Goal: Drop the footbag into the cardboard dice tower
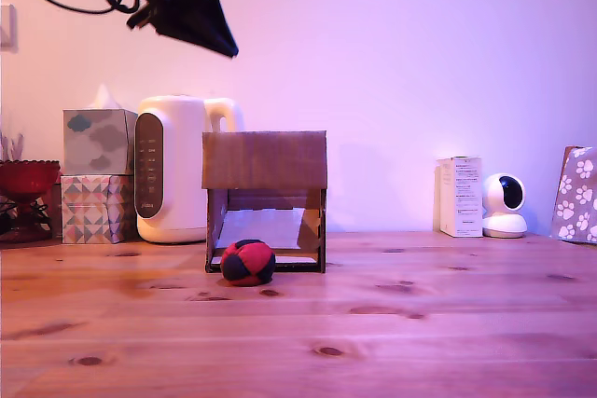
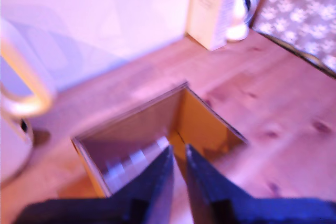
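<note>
A wooden worktop (image 1: 392, 323) stands before a pale wall under pinkish-purple light. Near its middle stands the tower (image 1: 266, 200), a brown cardboard box with a plain upper band and an open lower front showing a pale ramp inside. The footbag (image 1: 247, 262), a small ball of red and dark panels, lies on the worktop touching the tower's front edge, toward the exterior view's left of the opening. The arm's dark gripper (image 1: 224, 44) hangs high above, up and to the exterior view's left of the tower, well apart from the ball. In the wrist view the gripper (image 2: 178, 153) points down at the tower's open top (image 2: 157, 129), its jaws drawn nearly together with only a thin gap between them and nothing held. Behind the tower, to the exterior view's left, are a white kettle (image 1: 173, 170), two stacked tissue boxes (image 1: 98, 174) and a red bowl (image 1: 26, 176). To the exterior view's right are a white carton (image 1: 460, 196), a small white camera (image 1: 505, 205) and a paw-print bag (image 1: 576, 195).
</note>
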`<action>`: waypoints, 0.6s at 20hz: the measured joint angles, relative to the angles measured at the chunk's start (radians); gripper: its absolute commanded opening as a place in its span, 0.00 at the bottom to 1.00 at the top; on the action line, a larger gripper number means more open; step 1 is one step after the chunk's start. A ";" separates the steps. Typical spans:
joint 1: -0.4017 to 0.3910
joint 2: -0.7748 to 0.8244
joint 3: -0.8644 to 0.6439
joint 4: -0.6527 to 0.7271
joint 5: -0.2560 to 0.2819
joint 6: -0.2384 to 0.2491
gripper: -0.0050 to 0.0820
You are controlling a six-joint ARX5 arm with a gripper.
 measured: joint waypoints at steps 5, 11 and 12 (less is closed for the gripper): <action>0.000 -0.001 -0.023 0.025 0.023 0.000 0.04; 0.007 -0.029 -0.258 0.142 0.028 0.000 0.04; 0.011 -0.051 -0.303 0.166 0.028 0.000 0.04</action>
